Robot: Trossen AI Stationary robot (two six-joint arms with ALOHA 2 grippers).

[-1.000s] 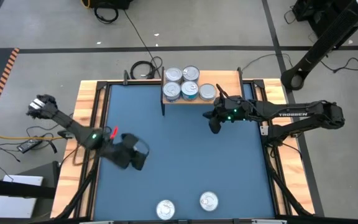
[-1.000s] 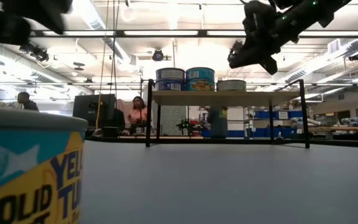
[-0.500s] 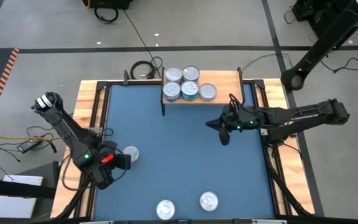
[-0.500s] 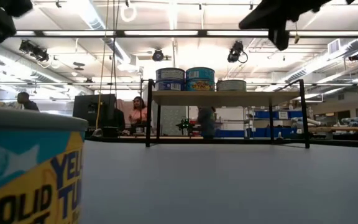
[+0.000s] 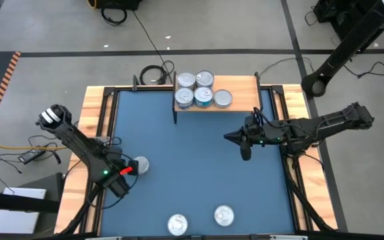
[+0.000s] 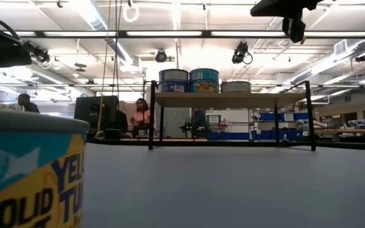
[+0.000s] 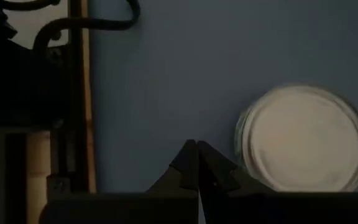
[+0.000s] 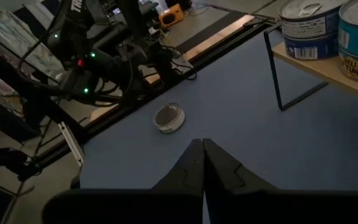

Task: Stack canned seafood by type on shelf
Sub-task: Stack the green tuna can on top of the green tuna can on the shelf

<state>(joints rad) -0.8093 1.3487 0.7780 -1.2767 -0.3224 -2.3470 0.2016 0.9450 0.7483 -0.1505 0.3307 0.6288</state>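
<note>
The light-wood shelf (image 5: pixel 242 93) stands at the table's far edge on thin black legs. Several canned seafood tins rest on it, two stacks of two beside a single low one (image 6: pixel 236 87). One silver-lidded tin (image 5: pixel 139 165) sits on the blue table by its left edge. My left gripper (image 7: pixel 197 148) is shut and points down just beside that tin, apart from it. Two more tins (image 5: pixel 177 224) (image 5: pixel 224 215) lie near the front edge. My right gripper (image 8: pixel 202 144) is shut and hangs over the table's right half, holding nothing.
A teal and yellow labelled tin (image 6: pixel 30 171) stands right in front of the low camera. Wooden strips (image 5: pixel 95 113) and black frame bars edge the blue table. People sit in the room beyond the table.
My left gripper has swung toward the table's left and near edges, sunk and tipped steeply down, uncovering the tin on the table. My right gripper has drawn away from the shelf toward the near edge and risen a little. Both stayed shut.
</note>
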